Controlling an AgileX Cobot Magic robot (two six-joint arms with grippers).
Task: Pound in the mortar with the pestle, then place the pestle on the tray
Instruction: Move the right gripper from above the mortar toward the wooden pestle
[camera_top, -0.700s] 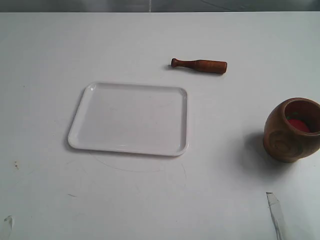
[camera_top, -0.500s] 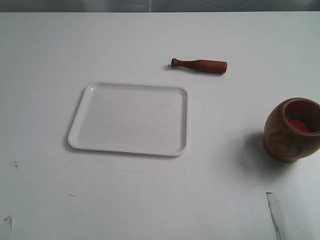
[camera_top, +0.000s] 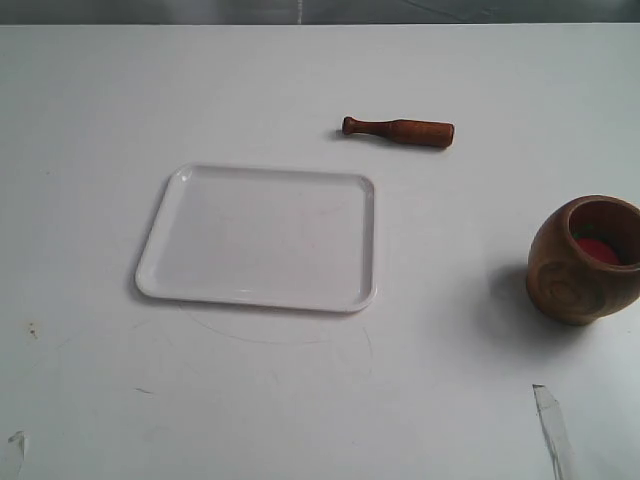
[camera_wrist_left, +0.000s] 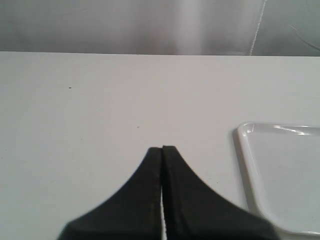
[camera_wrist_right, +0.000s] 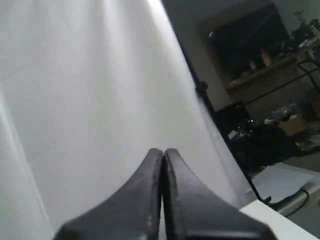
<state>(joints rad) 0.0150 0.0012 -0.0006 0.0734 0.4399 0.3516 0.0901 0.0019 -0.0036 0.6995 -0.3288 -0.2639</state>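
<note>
1. We see the left gripper (camera_wrist_left: 162, 148): two matte black fingers (camera_wrist_left: 135, 200), broad at the base and tapering to narrow tips.
2. We see the right gripper (camera_wrist_right: 163, 151): the same black wedge-shaped fingers (camera_wrist_right: 131, 200), faint sheen.

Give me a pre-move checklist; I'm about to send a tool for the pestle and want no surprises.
1. The pestle lies flat, apart from tray and mortar: ok.
2. The mortar stands on its base, mouth unobstructed, red item inside: ok.
3. The tray holds nothing: ok.
4. The left tool is open for grasping: not ok, jaws shut.
5. The right tool is open for grasping: not ok, jaws shut.
6. Either tool is near the pestle: cannot tell; neither appears in the exterior view.
</note>
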